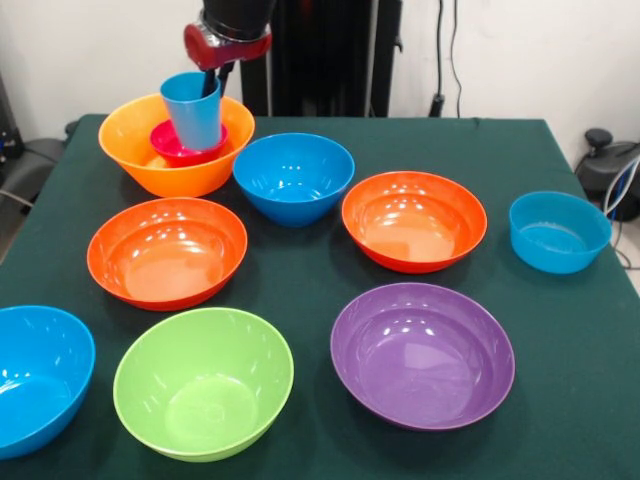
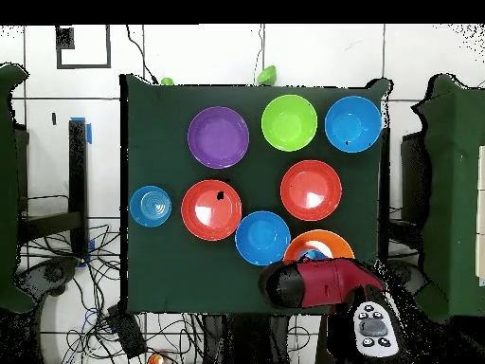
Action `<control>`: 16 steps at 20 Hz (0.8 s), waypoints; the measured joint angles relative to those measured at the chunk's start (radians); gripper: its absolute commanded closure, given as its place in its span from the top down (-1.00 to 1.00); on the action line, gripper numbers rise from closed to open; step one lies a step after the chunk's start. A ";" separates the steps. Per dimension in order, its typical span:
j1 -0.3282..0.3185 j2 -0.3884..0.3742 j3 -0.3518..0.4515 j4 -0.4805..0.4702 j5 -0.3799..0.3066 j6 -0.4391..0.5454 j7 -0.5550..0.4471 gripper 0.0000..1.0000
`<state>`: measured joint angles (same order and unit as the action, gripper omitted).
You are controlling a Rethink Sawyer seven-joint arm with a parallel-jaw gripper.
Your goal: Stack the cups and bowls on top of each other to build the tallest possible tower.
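Tower barely begun: at the tabletop's [image 1: 300, 270] eleven o'clock, the light-blue cup [image 1: 193, 110] stands tilted in the magenta bowl [image 1: 170, 146] inside the yellow-orange bowl [image 1: 150, 160], the hand [image 1: 217, 80] pinching its rim, while seven other bowls remain unstacked.

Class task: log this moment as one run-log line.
claw: astride tumbler's rim, grip unclear | tumbler: tilted, in magenta bowl | magenta bowl: in yellow-orange bowl
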<state>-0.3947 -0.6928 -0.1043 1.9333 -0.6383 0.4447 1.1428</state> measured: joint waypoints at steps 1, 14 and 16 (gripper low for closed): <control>0.001 0.000 -0.001 0.000 -0.002 0.000 0.000 -1.00; 0.016 0.011 -0.006 0.000 -0.006 0.000 0.000 -1.00; 0.017 0.021 -0.006 0.000 -0.009 0.000 0.000 -1.00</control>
<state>-0.3773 -0.6723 -0.1105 1.9332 -0.6471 0.4445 1.1428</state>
